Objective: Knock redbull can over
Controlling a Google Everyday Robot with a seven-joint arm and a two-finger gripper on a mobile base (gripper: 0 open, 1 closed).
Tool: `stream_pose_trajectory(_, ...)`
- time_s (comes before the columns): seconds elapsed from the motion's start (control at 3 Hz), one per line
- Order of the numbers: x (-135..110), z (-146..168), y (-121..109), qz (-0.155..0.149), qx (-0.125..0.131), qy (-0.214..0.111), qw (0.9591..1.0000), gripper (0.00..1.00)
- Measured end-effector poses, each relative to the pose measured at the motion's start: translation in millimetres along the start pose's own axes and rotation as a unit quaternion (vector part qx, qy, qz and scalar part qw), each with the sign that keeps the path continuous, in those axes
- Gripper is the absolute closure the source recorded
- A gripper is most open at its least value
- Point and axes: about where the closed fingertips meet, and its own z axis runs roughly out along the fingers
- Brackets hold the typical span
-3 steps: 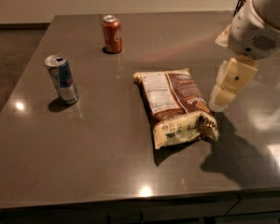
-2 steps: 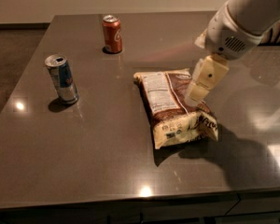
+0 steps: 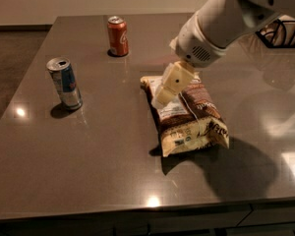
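- At left of table [image 3: 93, 161]: redbull can [image 3: 65, 82], upright, standing alone.
- Over centre: gripper [image 3: 164, 91], above top edge of bag [image 3: 196, 124], well apart from can; fully open; nothing seen held.
- Handling (est.): thin metal, prob. light; slim & tall, so tippy. Smooth wall on glossy top, so may slide. No grasp req'd: push sideways near rim.
- At back: soda can [image 3: 117, 36], not the target.

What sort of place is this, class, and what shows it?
Probably a break room or office kitchen: a dark polished counter holds a blue drink can, an orange soda can and a snack bag. The robot's gripper hangs over the bag.
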Motion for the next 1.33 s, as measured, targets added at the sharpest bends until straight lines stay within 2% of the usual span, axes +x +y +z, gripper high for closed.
stream_pose_trajectory(0.33,-34,26,9,-0.01,-0.009,-0.029,0.9995,0.0)
stream_pose_trajectory(1.0,-84,71,11,0.013,-0.039,-0.072,0.9965,0.0)
stream_pose_trajectory(1.33,-108,87,13,0.018,-0.038,-0.095,0.9946,0.0)
